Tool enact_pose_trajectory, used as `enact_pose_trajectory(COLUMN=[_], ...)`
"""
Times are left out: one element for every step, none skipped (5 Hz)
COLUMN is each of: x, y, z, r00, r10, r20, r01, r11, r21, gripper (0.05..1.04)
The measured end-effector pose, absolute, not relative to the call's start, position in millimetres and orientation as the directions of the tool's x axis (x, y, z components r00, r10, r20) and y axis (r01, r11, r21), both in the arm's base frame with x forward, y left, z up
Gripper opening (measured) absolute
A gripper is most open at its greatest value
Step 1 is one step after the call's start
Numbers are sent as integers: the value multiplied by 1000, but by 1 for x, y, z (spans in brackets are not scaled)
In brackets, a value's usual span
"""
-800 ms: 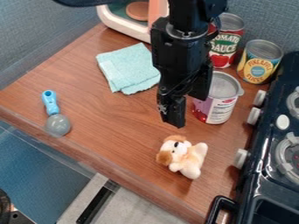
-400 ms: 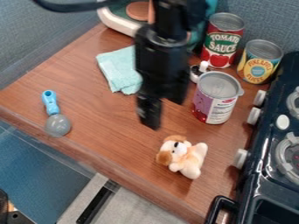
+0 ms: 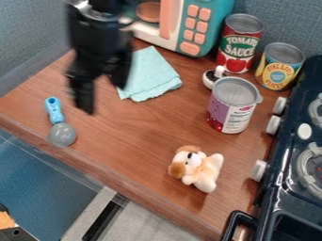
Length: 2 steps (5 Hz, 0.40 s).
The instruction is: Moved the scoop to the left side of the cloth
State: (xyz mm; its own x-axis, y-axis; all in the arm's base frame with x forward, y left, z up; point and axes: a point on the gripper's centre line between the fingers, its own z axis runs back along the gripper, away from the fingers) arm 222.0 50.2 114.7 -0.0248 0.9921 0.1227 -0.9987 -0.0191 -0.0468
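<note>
Blue-handled, with a grey rounded head, the scoop [image 3: 54, 111] lies on the wooden counter [image 3: 144, 155], just left of the gripper [image 3: 87, 104] in the view, its head lower than the handle. The gripper is blurred, but it is wide open. The turquoise cloth [image 3: 153, 77] lies to its right, partly behind it. Farther right stands a can with a purple and white label [image 3: 236, 106], with the tomato can [image 3: 239, 44] and pineapple can [image 3: 279, 68] beyond. The plush dog [image 3: 204, 173] lies below and right of the gripper; the toy microwave [image 3: 192, 28] stands above and right.
</note>
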Motion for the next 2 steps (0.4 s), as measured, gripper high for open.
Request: enact_pose_trajectory(x=[212,216], y=[83,107], z=[109,96], r00=[-2,39], r10=[976,949], r20=[216,312], r01=[-1000,-998], r11=[-3,25], r21=[7,51], gripper=[1001,1001])
